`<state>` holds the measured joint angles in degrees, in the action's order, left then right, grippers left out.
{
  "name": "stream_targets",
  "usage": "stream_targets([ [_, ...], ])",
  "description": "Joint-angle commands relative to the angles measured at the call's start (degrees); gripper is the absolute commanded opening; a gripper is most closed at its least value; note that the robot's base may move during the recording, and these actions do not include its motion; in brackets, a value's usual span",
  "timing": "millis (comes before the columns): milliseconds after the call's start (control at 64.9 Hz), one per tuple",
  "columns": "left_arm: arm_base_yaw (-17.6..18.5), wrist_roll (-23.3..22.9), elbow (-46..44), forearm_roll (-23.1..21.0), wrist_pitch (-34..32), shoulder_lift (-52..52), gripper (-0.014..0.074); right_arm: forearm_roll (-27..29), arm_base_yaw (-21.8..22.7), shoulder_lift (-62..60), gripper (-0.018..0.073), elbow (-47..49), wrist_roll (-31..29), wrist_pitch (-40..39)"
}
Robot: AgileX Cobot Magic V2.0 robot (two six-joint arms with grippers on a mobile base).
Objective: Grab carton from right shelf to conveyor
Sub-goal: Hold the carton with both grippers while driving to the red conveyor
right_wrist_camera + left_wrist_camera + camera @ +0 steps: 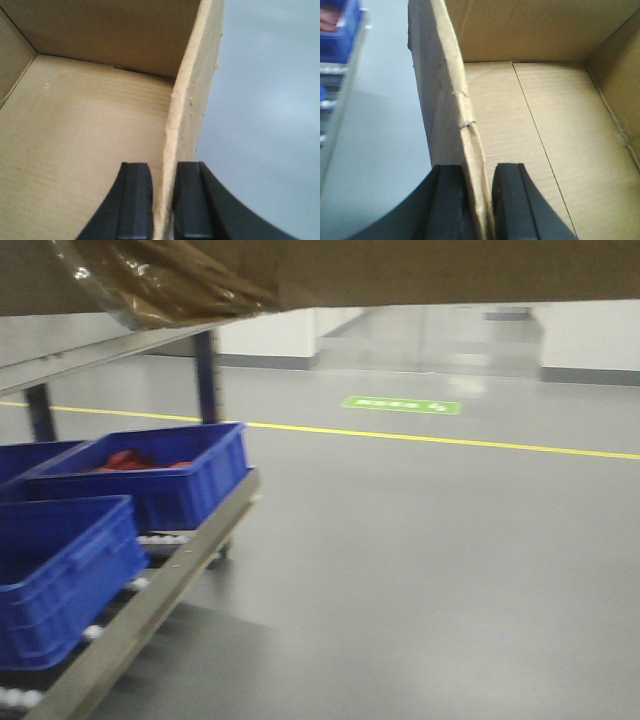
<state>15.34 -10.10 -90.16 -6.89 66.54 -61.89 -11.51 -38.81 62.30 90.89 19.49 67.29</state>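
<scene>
Three blue bins (60, 570) are set on the roller shelf (150, 615) at the left, and red items (125, 460) are held in the rear one. The open carton (400, 270) is held aloft above the grey floor (420, 560), clear of the shelf, its inside bottom bare. Wide floor is left open rightward. Its left wall is pinched by the left gripper (479, 200), its right wall by the right gripper (164, 200).
</scene>
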Motion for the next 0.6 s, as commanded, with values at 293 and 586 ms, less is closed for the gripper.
stream_targets([
  [293,-0.1,0.5,-0.3,3.2,-2.1,0.6,-0.0015,-2.4,0.4,-1.5,-0.007,0.3,-1.0,-1.0],
  [586,-0.1,0.5,-0.3,3.2,-2.1,0.6,-0.0015,-2.4,0.4,-1.5,-0.007,0.3,-1.0,-1.0],
])
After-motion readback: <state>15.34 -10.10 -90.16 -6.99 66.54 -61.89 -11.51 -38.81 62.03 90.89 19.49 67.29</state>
